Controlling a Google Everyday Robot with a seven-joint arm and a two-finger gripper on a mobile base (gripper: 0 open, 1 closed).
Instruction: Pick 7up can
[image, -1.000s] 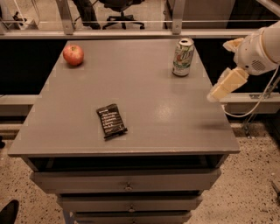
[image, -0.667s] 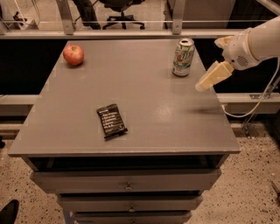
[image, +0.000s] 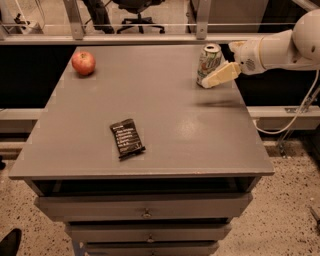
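The 7up can stands upright near the far right corner of the grey table. It is whitish with green markings and a silver top. My gripper comes in from the right on a white arm. Its cream-coloured tip lies in front of the can's lower right side, and part of the can's base is hidden behind it.
A red apple sits at the far left of the table. A black snack packet lies left of the middle, nearer the front. Drawers are below the tabletop. A rail and an office chair stand behind the table.
My gripper has moved left and towards the can, from off the table's right edge to right beside the can. The can, apple and packet have not moved.
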